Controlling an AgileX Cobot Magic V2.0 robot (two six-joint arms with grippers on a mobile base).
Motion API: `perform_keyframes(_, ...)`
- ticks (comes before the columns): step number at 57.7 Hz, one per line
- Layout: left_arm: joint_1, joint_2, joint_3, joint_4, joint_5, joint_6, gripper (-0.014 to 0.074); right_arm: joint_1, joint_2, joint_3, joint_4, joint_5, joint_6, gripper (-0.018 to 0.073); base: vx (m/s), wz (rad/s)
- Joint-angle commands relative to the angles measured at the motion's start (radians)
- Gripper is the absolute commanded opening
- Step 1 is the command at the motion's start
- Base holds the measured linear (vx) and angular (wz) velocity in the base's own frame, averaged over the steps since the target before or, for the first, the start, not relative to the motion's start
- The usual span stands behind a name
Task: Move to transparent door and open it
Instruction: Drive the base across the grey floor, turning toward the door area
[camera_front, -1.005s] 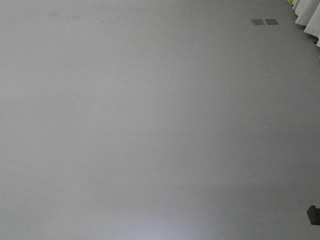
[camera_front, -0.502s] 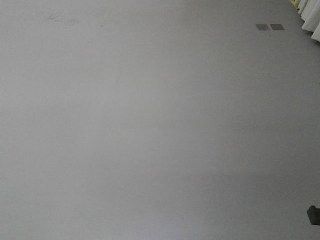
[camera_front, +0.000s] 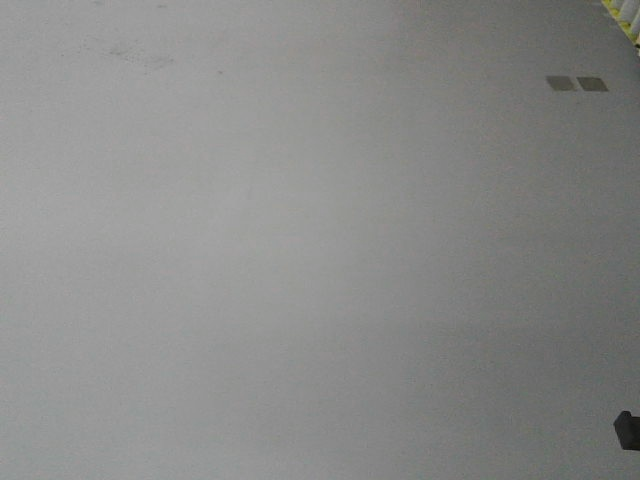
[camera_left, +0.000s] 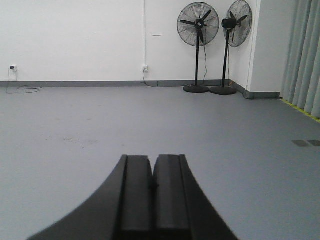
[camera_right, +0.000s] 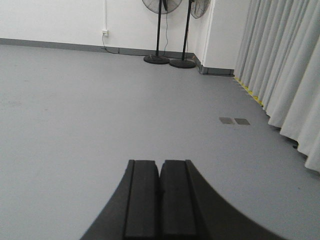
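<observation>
The transparent door is outside all three views. The front view gives you mostly grey floor (camera_front: 300, 250) and two floor plates (camera_front: 576, 84) near its right edge. Your left gripper (camera_left: 152, 159) and right gripper (camera_right: 160, 164) are clenched and empty. The wrist views add two fans (camera_left: 198, 22) at the far wall (camera_left: 75, 40) and curtains (camera_right: 280, 65) on the right, with open floor between.

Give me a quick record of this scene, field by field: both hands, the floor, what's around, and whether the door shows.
left hand: shut, holding nothing
right hand: shut, holding nothing
floor: grey, with two small dark floor plates set in it
pedestal fans: two, black, standing by the white wall near the corner
curtains: pale, along the right side
transparent door: not in any view
</observation>
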Motion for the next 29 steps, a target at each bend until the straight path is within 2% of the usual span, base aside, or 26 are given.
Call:
perform_keyframes(1,-0.005,-0.012,0.032,-0.001,-0.078,-0.002,-0.0006,-0.004,-0.011,0.014,0.0,-0.079,0.0,-0.0008,0.47,0.1)
perform_keyframes(29,-0.005,-0.012,0.032,-0.001,-0.078,-0.002,-0.0006,-0.004,-0.011,0.014,0.0,-0.079,0.0,-0.0008,0.49,0.07)
